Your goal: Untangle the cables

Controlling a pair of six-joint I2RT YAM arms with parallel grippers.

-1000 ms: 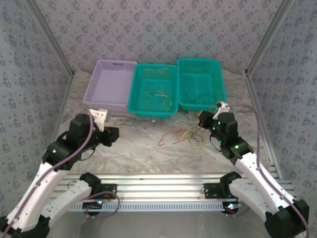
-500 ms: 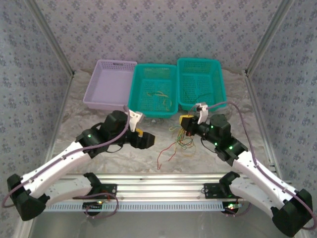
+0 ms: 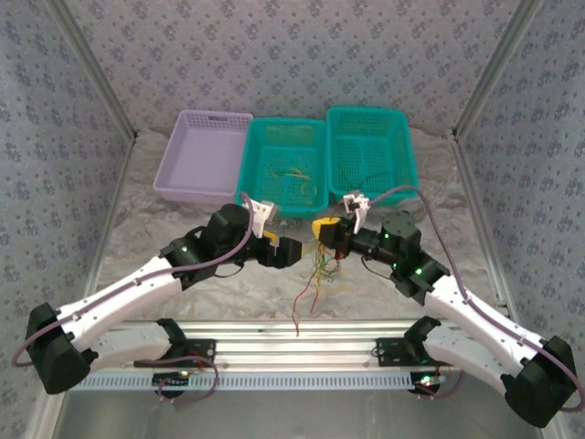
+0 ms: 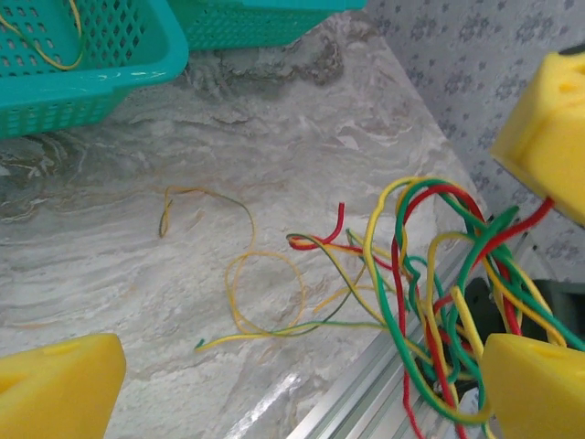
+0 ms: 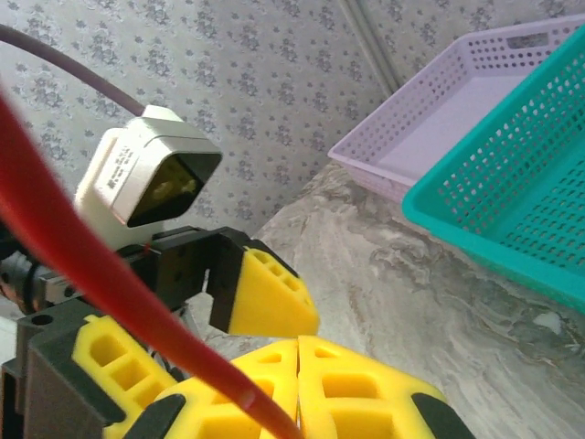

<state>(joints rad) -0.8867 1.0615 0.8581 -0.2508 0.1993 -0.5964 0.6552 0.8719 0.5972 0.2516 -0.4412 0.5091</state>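
Right tool [image 3: 322, 229] pinched shut on the cables [image 3: 322, 265], lifted over the bench [image 3: 256, 297] | left tool [image 3: 291, 249] spread wide, just left of the hanging bundle, facing it | strands run down toward the near edge | left tool is the nearer free one

A blurred red cable [image 5: 55, 229] runs off the right wrist view's left edge.

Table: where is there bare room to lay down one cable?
The table is bare in front of the purple basket, and at the right wall beside the right arm. The middle is crowded: cables hang from the right gripper, near the left gripper.
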